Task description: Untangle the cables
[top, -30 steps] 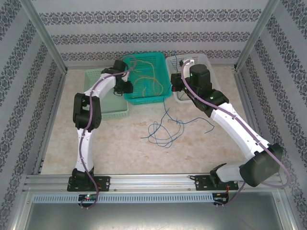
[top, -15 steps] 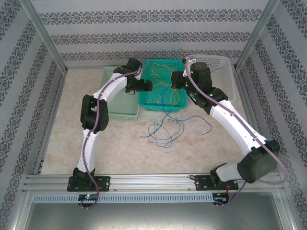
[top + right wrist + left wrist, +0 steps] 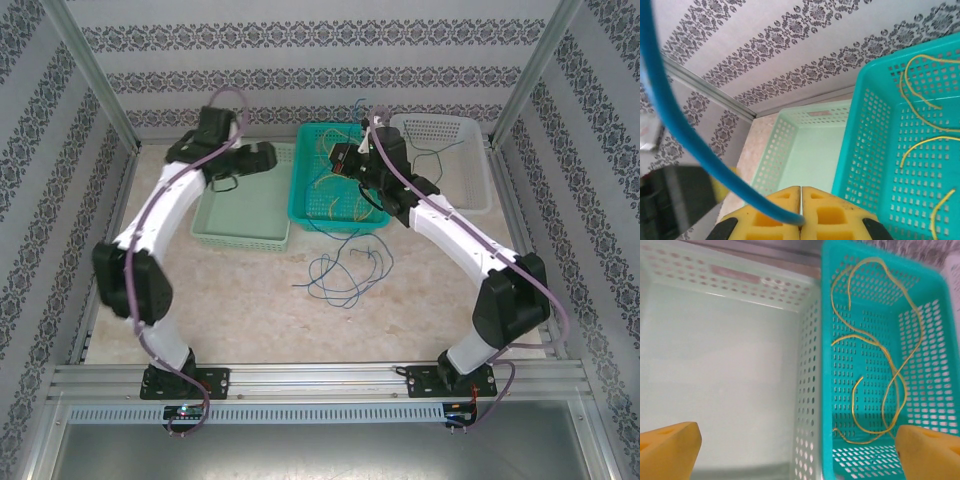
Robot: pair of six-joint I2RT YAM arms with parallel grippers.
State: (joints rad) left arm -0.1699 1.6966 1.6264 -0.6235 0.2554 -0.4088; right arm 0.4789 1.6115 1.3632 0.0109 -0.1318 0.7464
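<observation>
Shifted over the last half second: left gripper (image 3: 258, 158), off the teal basket (image 3: 297, 180) and now over the pale green basket (image 3: 245, 228). Jaws spread wide, nothing between them; yellow fingers (image 3: 667, 449) cut off at the frame's bottom corners.
Right gripper (image 3: 801, 202): pressed closed, pinching a blue cable (image 3: 670, 115); its far end runs out of frame, blurred.
Teal basket: yellow cables (image 3: 892, 365) loose on its floor.
Table (image 3: 230, 300): blue cables (image 3: 340, 280) in tangled loops just before the teal basket; single strands too thin to separate.
White basket (image 3: 470, 190): partly behind the right arm.
</observation>
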